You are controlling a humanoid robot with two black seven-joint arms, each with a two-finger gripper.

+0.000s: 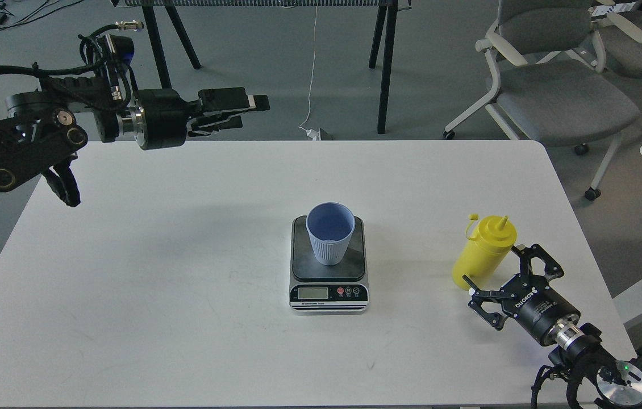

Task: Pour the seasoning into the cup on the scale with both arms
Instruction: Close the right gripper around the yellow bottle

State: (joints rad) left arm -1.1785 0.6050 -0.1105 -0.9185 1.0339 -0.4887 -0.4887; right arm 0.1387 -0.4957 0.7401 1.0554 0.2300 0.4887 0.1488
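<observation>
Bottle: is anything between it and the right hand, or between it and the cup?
Nothing visible. The open right hand already flanks the bottle, and only bare table lies between it and the cup on the scale.

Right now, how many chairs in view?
2, both on the floor past the table's far right corner: one grey chair nearest it, another chair behind, cut by the frame.

- The right gripper (491,264) bears white lettering on its black body, seen upside down; it seems to read "ROBOTIQ".
- The scale (328,292) shows small print at 6 o'clock, below its display, too small to read.
</observation>
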